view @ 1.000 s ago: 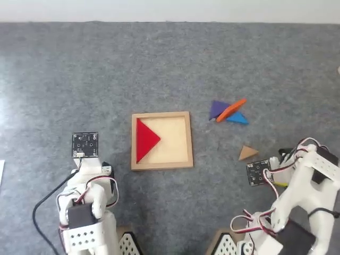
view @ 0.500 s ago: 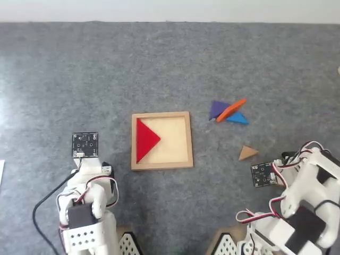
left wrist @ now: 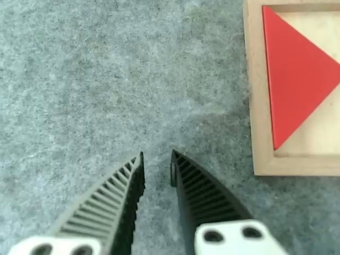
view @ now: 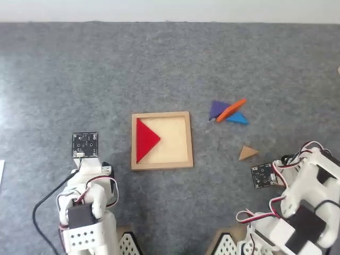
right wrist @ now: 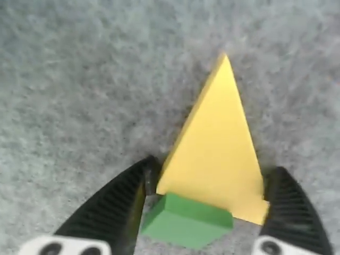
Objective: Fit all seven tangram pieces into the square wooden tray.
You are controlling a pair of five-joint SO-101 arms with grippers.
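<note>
The square wooden tray (view: 162,166) lies mid-table with a red triangle (view: 145,139) in its left half; the left wrist view shows the tray (left wrist: 256,133) and red triangle (left wrist: 295,69) too. Purple (view: 216,109), orange (view: 231,110) and blue (view: 238,118) pieces lie in a cluster right of the tray, a tan triangle (view: 247,153) nearer. My left gripper (left wrist: 157,155) hovers over bare mat left of the tray, its fingers a narrow gap apart and empty. My right gripper (right wrist: 210,175) is open astride a flat yellow triangle (right wrist: 218,143), one finger at each base corner. A green piece (right wrist: 186,219) lies against that base.
Grey felt mat (view: 106,69) covers the table, with wide free room at the back and left. The left arm (view: 85,202) and right arm (view: 303,202) stand at the front edge. A white strip runs along the far edge.
The right arm drew back toward the front right and came down over the yellow triangle, then almost stopped. The left arm and all pieces stayed put.
</note>
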